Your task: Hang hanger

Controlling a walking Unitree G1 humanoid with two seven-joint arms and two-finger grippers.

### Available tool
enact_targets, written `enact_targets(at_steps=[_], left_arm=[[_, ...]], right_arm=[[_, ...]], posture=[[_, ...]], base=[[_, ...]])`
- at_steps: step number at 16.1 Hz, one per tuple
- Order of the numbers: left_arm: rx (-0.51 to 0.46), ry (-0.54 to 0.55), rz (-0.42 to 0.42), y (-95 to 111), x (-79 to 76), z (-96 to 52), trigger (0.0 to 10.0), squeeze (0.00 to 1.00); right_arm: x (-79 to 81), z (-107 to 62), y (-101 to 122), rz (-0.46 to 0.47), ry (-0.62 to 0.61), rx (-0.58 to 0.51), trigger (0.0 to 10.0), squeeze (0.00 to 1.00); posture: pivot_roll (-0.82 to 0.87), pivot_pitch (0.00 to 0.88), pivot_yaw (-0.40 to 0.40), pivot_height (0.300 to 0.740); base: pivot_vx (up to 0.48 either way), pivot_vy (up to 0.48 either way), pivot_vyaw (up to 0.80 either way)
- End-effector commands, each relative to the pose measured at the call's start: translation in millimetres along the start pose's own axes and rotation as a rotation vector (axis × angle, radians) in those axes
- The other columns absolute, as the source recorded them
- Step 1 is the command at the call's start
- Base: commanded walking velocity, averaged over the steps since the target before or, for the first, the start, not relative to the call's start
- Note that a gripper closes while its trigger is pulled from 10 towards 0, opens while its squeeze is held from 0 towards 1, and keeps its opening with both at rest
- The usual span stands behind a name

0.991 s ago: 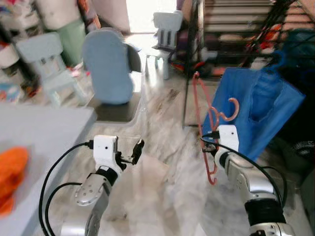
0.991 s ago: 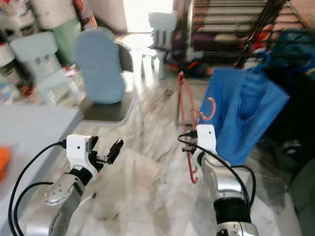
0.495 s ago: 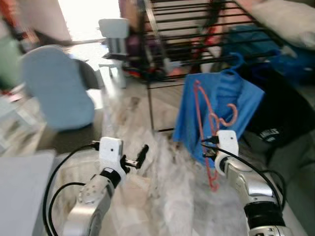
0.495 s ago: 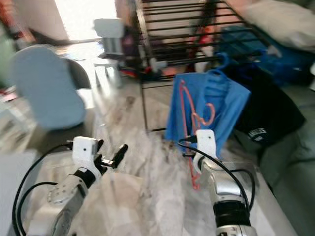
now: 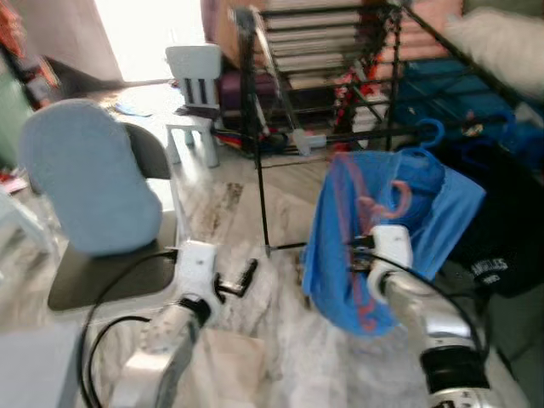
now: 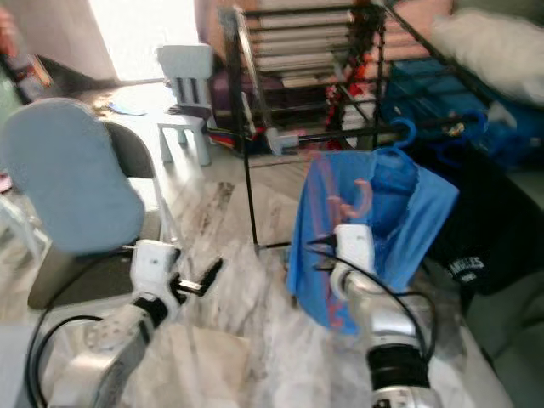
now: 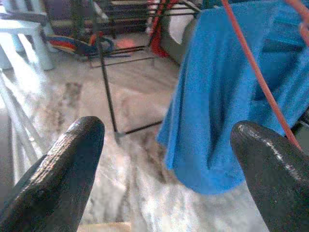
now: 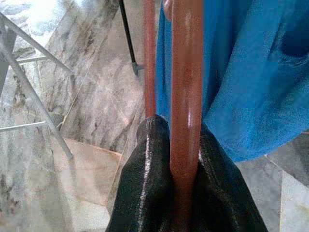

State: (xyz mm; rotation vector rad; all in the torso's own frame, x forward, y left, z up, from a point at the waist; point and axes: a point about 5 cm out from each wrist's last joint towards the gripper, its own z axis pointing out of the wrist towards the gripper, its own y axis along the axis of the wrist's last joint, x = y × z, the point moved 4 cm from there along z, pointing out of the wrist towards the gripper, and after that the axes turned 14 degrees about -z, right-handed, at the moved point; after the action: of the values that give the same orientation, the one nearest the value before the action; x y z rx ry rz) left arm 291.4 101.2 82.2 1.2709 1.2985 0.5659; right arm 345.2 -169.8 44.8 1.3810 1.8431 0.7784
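A thin red hanger [image 8: 186, 87] stands upright in my right gripper [image 5: 361, 255], which is shut on its lower bar. Its hook [image 5: 396, 201] curls just in front of a blue shirt [image 5: 446, 200]. The shirt hangs by a blue hanger [image 5: 429, 134] from a rail of the black drying rack [image 5: 255, 127]. The red hanger touches no rail. My left gripper [image 5: 238, 279] is held low over the marble floor, left of the shirt, open with nothing between its fingers [image 7: 72, 150]. The left wrist view has the shirt [image 7: 227, 106] and the red hanger's wire [image 7: 253, 67] ahead.
A blue-backed chair [image 5: 85, 178] stands at the left and a small white child's chair [image 5: 194, 81] behind it. Dark clothing [image 5: 501, 246] hangs to the right of the shirt. Pale bedding [image 5: 501, 42] lies behind the rack.
The view has swung right and closer to the rack; only a corner of the grey table is still in the picture. The red hanger stays in my right gripper, now in front of the blue shirt.
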Motion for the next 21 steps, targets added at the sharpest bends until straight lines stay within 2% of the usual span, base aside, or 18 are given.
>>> enact_targets(at_steps=[1,9,11,13,17,21], left_arm=[[0.005,-0.013,0.009,1,-6.6,2.8,10.0,0.00],[0.017,0.006,0.012,-1,-4.6,3.2,10.0,0.00],[0.028,0.018,0.006,-3,-3.5,3.0,10.0,0.00],[0.031,0.018,0.010,-4,-3.5,2.3,10.0,0.00],[0.017,0.003,-0.001,-3,-7.4,1.7,10.0,0.00],[0.042,0.006,-0.002,-8,-7.2,0.3,10.0,0.00]], right_arm=[[-9.2,-1.9,4,0.002,-0.011,-0.006,10.0,0.00],[10.1,-2.4,-5,-0.037,0.113,0.042,10.0,0.00],[20.7,-4.7,-11,-0.063,0.172,0.062,10.0,0.00],[22.9,-5.8,-13,-0.069,0.186,0.070,10.0,0.00],[24.3,-7.5,-14,-0.091,0.200,0.070,10.0,0.00],[26.9,-14.5,-27,-0.112,0.215,0.099,10.0,0.00]], posture=[[-0.09,0.030,0.030,0.740],[-0.09,0.028,0.025,0.740],[-0.09,0.027,0.022,0.740],[-0.09,0.029,0.020,0.740],[-0.09,0.032,0.019,0.740],[-0.09,0.040,0.018,0.740]], base=[[0.480,0.000,0.00],[0.478,0.000,0.00],[0.366,0.307,0.00],[0.352,0.326,0.00],[0.000,0.000,0.00],[0.000,0.000,0.00]])
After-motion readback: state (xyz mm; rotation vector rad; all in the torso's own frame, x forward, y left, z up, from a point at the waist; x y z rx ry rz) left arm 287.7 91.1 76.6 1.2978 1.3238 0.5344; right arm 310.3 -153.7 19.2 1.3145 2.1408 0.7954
